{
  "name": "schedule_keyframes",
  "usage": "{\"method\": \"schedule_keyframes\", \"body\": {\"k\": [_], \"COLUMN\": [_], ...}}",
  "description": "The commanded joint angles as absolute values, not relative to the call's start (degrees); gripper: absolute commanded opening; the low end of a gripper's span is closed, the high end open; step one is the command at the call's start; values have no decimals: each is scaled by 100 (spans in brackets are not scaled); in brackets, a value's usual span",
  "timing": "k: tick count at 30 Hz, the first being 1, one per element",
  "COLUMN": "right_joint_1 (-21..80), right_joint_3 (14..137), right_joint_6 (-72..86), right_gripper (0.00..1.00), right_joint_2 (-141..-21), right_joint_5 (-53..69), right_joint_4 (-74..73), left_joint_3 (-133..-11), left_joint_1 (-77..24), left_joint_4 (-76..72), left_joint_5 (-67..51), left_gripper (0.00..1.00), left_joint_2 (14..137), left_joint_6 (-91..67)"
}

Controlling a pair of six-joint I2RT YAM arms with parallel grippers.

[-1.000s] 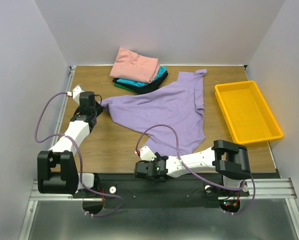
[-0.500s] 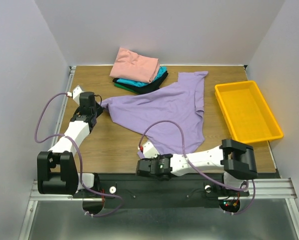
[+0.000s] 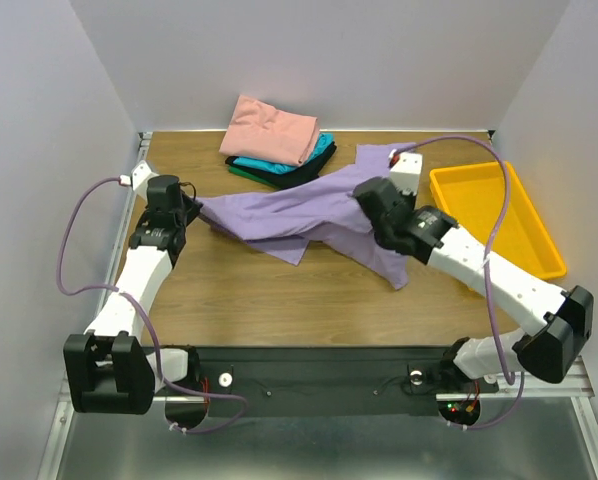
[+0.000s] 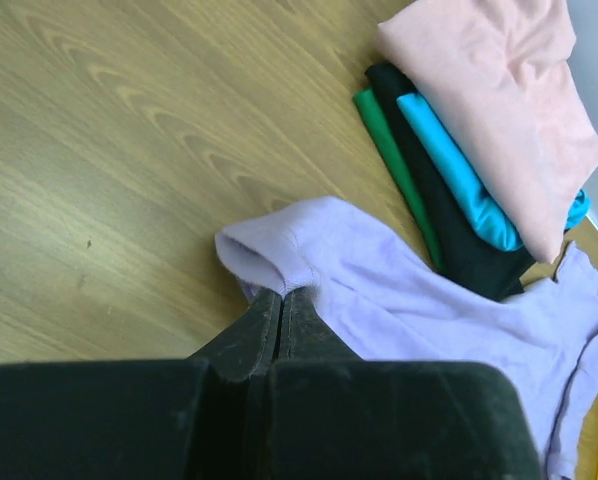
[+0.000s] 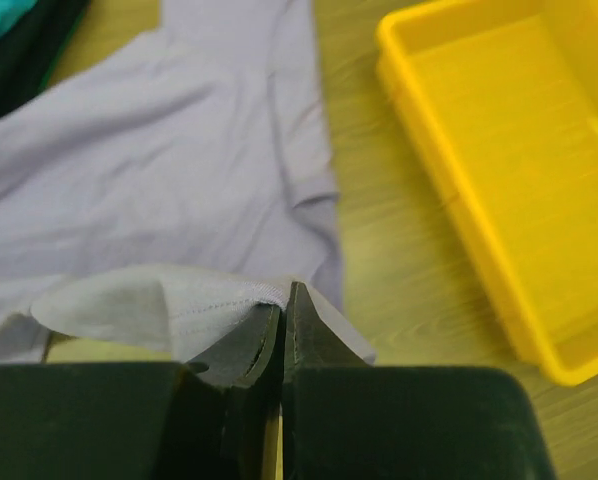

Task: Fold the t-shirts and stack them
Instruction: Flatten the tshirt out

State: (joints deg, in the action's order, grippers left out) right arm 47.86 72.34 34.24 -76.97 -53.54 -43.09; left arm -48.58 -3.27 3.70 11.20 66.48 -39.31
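Top view: left gripper (image 3: 187, 206) pinched on a corner of the purple shirt (image 3: 279, 212), right gripper (image 3: 363, 197) clamped on its folded-over edge; shirt sprawls across the table (image 3: 239, 292), touching the stack (image 3: 274, 140) behind.

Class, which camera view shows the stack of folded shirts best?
The left wrist view: the stack of folded shirts is close, its green, black, teal and pink layers distinct. The top external view shows it small; the right wrist view only a dark corner.
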Motion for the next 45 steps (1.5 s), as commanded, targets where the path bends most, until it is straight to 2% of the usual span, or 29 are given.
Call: {"method": "schedule_keyframes", "body": {"k": [1,3,8,13,18,23,27,33,39,45], "right_joint_1": [3965,3631,3560,3568,3560,3560,3560,3560,3568,3560], "right_joint_3": [7812,8295,9473,10247,10915,12335,13191,13807,13747,12167], "right_joint_6": [1848,1469,283,-219,-676,-870,-861,-809,-808,-1212], "right_gripper": [0,0,0,1,0,0,0,0,0,0], "right_joint_2": [-7708,-7708,-7577,-7094,-6522,-6311,-6354,-6328,-6240,-6477], "right_joint_5": [-5362,-5116,-4529,-3983,-2762,-945,-238,-35,36,-1735], "right_joint_4": [-3412,-3139,-3041,-3041,-3120,-3497,-3674,-3613,-3296,-2779], "left_joint_3": [-5431,-5738,-6415,-6758,-7549,-8461,-9174,-10097,-10012,-8978], "left_joint_1": [-299,-299,-308,-308,-316,-316,-316,-308,-299,-299], "left_joint_4": [457,597,914,1098,1362,1397,1476,1608,1573,1521], "left_joint_5": [1231,1204,1169,1283,976,449,26,-290,-203,595], "left_gripper": [0,0,0,0,0,0,0,0,0,0], "left_joint_2": [6794,6820,6479,5337,4458,4008,3832,3727,3744,4130], "left_joint_6": [-3920,-3920,-3911,-3955,-3885,-3762,-3665,-3542,-3630,-3612]}}
